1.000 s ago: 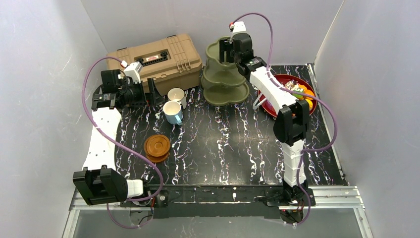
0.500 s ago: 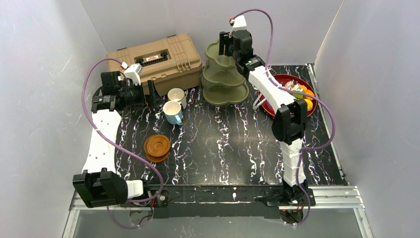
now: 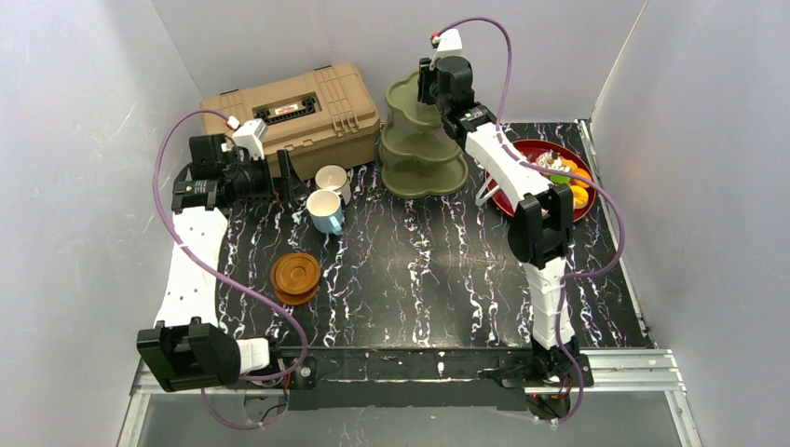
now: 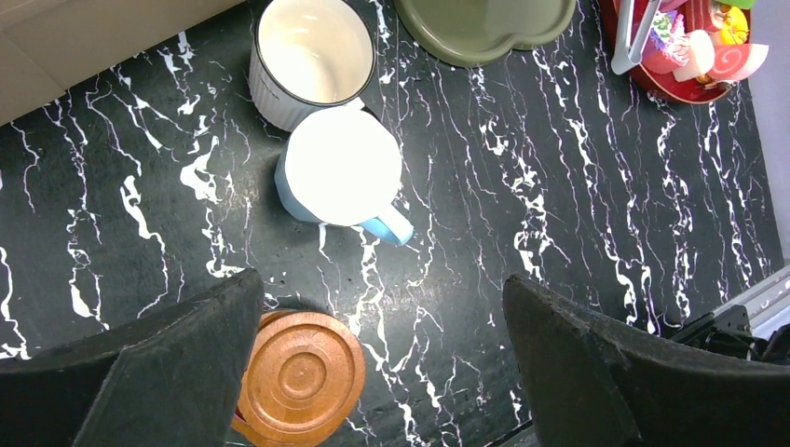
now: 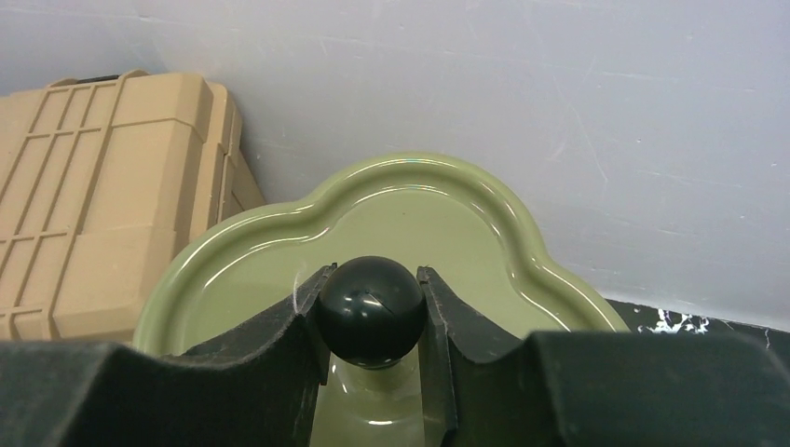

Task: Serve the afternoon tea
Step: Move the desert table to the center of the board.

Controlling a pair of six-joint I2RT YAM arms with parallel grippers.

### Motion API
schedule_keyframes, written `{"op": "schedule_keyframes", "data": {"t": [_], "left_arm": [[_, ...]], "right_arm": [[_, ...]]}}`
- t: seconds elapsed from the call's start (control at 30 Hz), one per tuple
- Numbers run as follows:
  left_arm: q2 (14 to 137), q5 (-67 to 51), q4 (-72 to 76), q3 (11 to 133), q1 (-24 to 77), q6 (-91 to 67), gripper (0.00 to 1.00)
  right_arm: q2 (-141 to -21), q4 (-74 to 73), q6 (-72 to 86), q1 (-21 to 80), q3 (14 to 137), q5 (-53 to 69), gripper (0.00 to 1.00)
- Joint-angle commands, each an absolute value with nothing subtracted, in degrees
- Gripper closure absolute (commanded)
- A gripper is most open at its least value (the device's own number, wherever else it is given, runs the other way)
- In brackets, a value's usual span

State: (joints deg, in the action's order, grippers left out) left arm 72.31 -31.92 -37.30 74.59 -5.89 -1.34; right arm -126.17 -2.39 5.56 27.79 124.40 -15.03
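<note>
- right hand (image 5: pixel 374 277) is up at the top of the green 3-tier stand (image 3: pixel 424 154), clamped on its black knob (image 5: pixel 371 312), 1 finger pressed to each side
- the stand sits at the far edge of the counter (image 3: pixel 419 270), roughly mid-way along, all 3 tiers bare afaict
- left hand (image 4: pixel 382 282) hangs over the left side of the counter, fingers wide apart, holding nothing
- white mug (image 4: pixel 312 51) and light-blue mug (image 4: pixel 340 168) stand touching near the far-left corner, just in front of the tan toolbox (image 3: pixel 293 112)
- brown saucers (image 4: pixel 300 377) are stacked nearer the left edge, a bit closer in than the mugs
- toy cakes (image 4: pixel 694 47) are piled on a red plate (image 3: pixel 522 149) by the far-right corner, right of the stand
</note>
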Motion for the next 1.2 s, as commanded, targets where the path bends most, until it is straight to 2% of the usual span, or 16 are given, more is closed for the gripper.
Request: {"op": "schedule_keyframes", "data": {"t": [0.0, 0.4, 0.7, 0.97, 1.17], "left_arm": [[70.09, -32.05, -37.09, 74.93, -6.06, -2.5, 0.01], [67.3, -31.59, -36.23, 73.82, -6.06, -3.76, 0.01], [66.03, -32.12, -35.69, 73.38, -6.12, -4.83, 0.01], [65.71, -32.22, -35.68, 73.08, -6.07, -5.09, 0.01], [64.94, -32.33, -35.37, 72.53, -6.07, -4.95, 0.01]], "right_arm": [[-122.86, -3.24, 7.08, 28.08, 125.47, -13.7, 0.98], [-106.94, -1.29, 6.43, 32.92, 108.78, -18.4, 0.99], [-100.17, 4.28, 10.26, 37.12, 98.29, -22.51, 0.99], [-99.61, 7.28, 10.85, 43.86, 97.63, -33.39, 0.99], [-101.24, 10.17, 11.42, 46.29, 98.48, -35.16, 0.99]]}}
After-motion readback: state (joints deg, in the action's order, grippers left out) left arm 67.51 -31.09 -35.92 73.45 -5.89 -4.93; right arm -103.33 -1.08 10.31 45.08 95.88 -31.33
